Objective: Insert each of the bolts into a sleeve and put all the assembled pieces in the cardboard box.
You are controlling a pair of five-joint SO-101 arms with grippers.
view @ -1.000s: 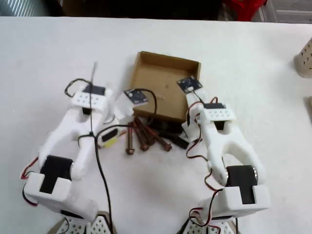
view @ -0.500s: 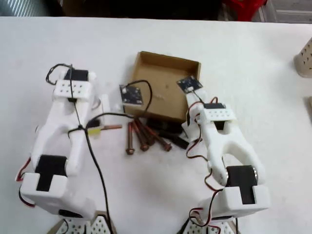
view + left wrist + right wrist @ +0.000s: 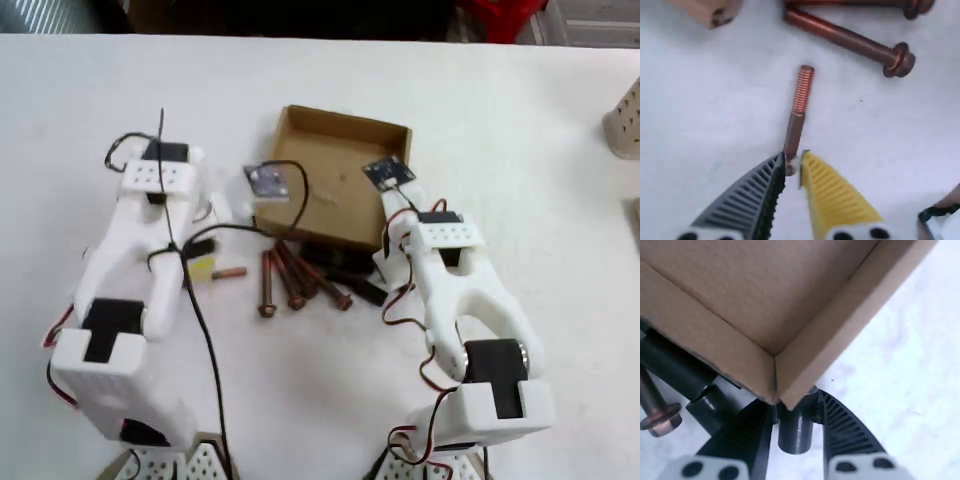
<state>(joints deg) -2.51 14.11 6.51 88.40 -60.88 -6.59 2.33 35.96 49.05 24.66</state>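
Your table (image 3: 520,200) has broad bare white surface beyond and to both outer sides of the arms. The crowding is all in the middle. The cardboard box (image 3: 340,175) sits open at the centre, its near wall just above the parts pile.

Your right gripper (image 3: 796,403) is at the box's near right corner, outside the wall. Its jaws are narrow, clamped on a dark sleeve (image 3: 796,432) that stands upright between them. The sleeve's top is right under the cardboard corner, so you have almost no room there toward the box.

Your left gripper (image 3: 791,160) is to the left of the pile. Its jaws are nearly closed, pinching the head end of one bolt (image 3: 798,112). The threaded end points straight away from the fingers, toward the loose bolts (image 3: 295,275). From above, the held bolt is apart from them, with bare table around it.

The loose bolts lie fanned together below the box's near wall. The spare sleeves (image 3: 345,277) lie just right of them, close to your right gripper.
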